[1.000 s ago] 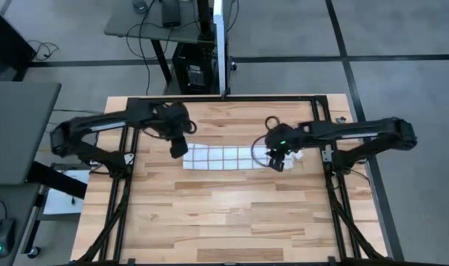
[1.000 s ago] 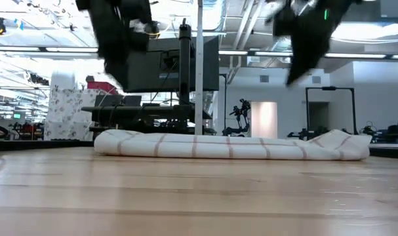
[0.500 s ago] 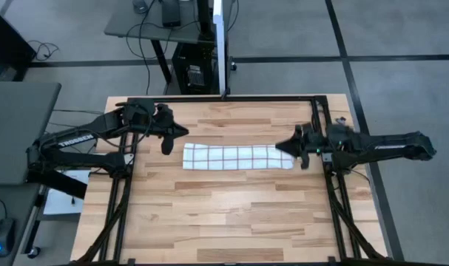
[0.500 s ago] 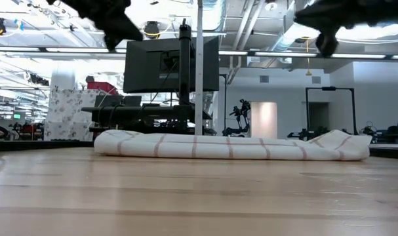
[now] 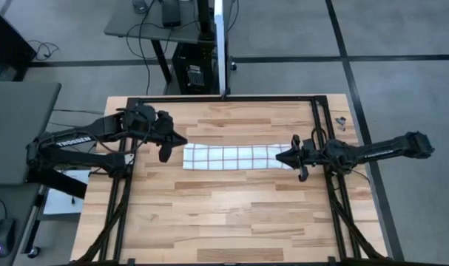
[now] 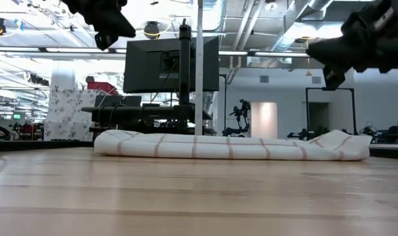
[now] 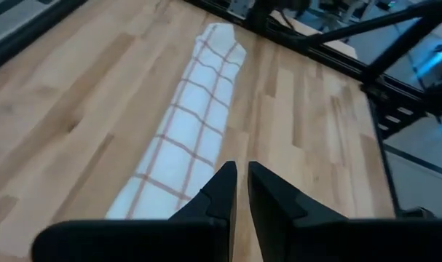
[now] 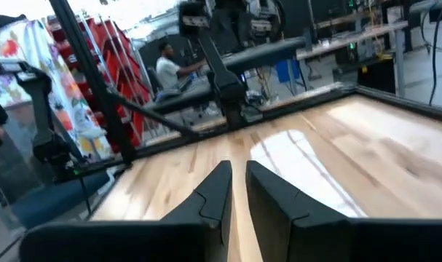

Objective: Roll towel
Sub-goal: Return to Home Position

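though the towel lay folded, no roll showed

since both arms hung clear of the cloth, the step in hand looked like a plain retreat to rest, and doing it well probably meant leaving the towel (image 5: 237,157) undisturbed. seen from above, it lay as a long narrow band across the table (image 5: 231,222), running from 9 to 3 o'clock, a little toward 12 from the middle. the left gripper (image 7: 240,171) hovered just off the band's 9 o'clock end, its fingers (image 7: 222,191) nearly together and holding nothing. the right gripper (image 8: 237,167) hung over the 3 o'clock end. the level view showed it well above the cloth, its fingers (image 8: 215,195) likewise close-set and empty. a safe path for each arm was likely up first, then out toward its own side, so that no fingertip caught a loose edge. the right arm needed the more care, as it was directly over cloth.

the towel was thin white weave crossed by a grid of fine red-brown lines. its long edges looked soft and rounded where the layers turned. the pile was low and even, except at the 3 o'clock end, which puckered into a small peak. such cloth would likely slide and unfold at a light tug. the table was pale wooden planks, smooth with a faint sheen, inside a black metal frame (image 5: 224,99). the fingers were dark, hard and matte, tapering to blunt tips.
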Action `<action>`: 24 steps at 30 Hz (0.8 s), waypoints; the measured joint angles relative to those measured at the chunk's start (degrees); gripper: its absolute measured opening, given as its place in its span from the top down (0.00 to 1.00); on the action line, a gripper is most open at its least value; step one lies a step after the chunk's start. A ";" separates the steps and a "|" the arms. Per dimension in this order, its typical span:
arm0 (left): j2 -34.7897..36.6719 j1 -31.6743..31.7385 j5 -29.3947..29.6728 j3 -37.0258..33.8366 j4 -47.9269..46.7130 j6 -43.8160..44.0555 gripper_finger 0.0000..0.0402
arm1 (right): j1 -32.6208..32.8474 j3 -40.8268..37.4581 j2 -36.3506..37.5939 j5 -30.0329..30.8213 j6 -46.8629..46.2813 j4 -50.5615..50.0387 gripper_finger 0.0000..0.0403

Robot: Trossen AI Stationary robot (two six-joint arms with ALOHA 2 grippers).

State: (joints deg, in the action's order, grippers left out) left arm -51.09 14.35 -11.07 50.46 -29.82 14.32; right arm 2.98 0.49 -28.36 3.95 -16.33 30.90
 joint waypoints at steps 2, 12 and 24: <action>0.00 -0.94 0.04 0.00 -0.25 0.78 0.95 | 0.01 0.00 1.88 -0.01 0.00 -3.61 0.91; 0.00 -2.83 0.17 0.00 0.86 1.82 0.95 | -0.91 -0.02 18.50 0.01 0.32 -24.10 0.91; 0.97 -2.87 -3.84 -4.41 14.64 0.73 0.95 | -2.45 0.48 27.86 -1.60 1.87 -31.31 0.91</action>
State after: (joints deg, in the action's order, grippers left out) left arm -50.12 11.49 -14.91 46.04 -15.18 15.06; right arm 0.54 0.97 -0.49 2.35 -14.46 -0.40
